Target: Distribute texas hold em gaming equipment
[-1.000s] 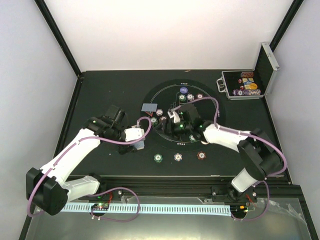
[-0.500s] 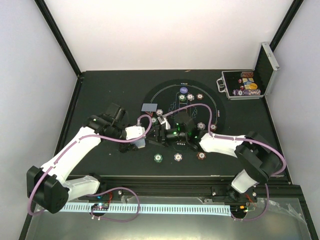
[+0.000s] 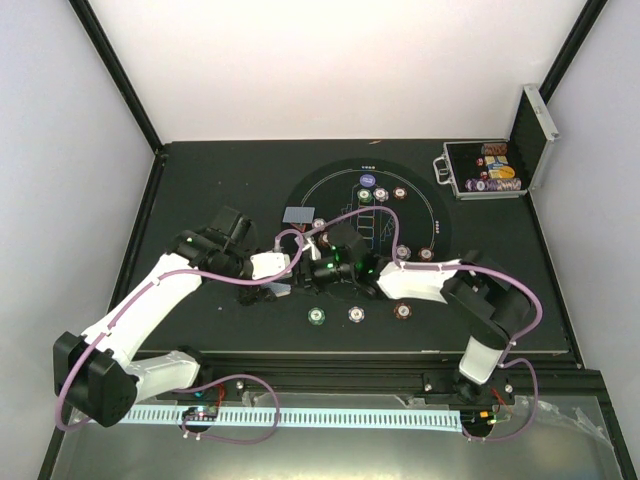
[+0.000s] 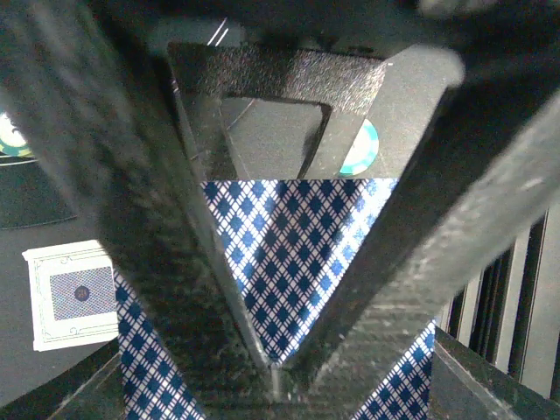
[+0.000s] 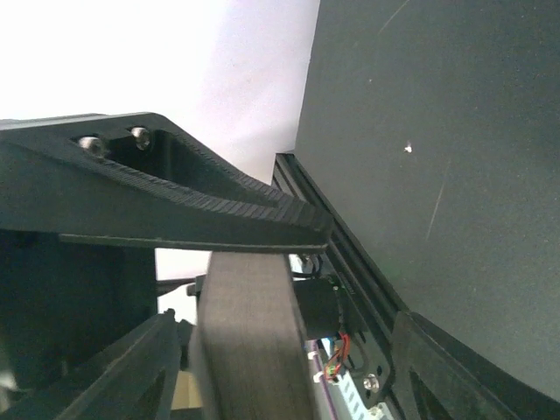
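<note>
Dealing cards, by the look of it. Clamped between the left gripper's [image 3: 287, 282] fingers: the deck [image 4: 297, 262], blue-diamond backs showing, just outside the near-left rim of the printed oval [image 3: 415, 215]. Already lying face down at the oval's far-left rim: one dealt card [image 3: 298, 215]. Set in a row just outside the oval's near rim: three chips [image 3: 356, 314], with more clustered inside the oval toward its far side. Reaching across the oval's near-left part with the right gripper [image 3: 312, 272], tips just beside the deck; cannot tell from any view whether clenched or released, nor whether pinching a card. Next, probably: peel the top card off with the right fingers against a steady left clamp, then carry it to a seat by the oval. Very little room between the two wrists, so go slowly there and mind the chip row. Open mat [image 3: 220, 180] left of the oval and along its far edge; silver-edged case [image 3: 487, 170] well apart, beyond the oval's far-right rim
</note>
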Motion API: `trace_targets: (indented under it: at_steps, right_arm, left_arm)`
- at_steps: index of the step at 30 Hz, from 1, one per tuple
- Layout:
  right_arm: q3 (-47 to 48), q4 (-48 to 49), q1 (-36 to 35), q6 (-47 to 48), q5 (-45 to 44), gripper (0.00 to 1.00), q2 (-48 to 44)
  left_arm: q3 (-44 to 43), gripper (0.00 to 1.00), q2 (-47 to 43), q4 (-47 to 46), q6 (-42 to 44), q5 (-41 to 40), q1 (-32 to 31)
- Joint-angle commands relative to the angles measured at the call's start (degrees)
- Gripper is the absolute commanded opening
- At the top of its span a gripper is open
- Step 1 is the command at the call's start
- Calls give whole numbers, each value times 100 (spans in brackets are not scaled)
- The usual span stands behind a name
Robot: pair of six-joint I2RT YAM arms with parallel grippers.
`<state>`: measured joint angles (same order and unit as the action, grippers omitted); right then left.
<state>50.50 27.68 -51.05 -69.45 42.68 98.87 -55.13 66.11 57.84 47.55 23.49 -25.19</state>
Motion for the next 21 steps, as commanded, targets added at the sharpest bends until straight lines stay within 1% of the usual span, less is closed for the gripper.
trace_targets:
  at_steps: [1, 5, 10, 17, 21]
  right_arm:
    - [184, 191, -59, -70, 44, 66, 269]
    - [278, 188, -48, -59, 44, 56, 489]
    - [133, 168, 59, -16, 41, 52, 562]
    - [-374, 142, 295, 109, -4, 45, 196]
    - [-437, -82, 341, 248, -39, 43, -60]
  left_arm:
    - [-269, 2, 1, 102, 4, 166, 23]
    - [-270, 1, -22, 111, 17, 154, 24]
    - [-265, 2, -27, 117, 17, 139, 23]
    - [-243, 2, -12, 80, 35, 93, 23]
    - [-252, 2, 17, 50, 11, 120, 23]
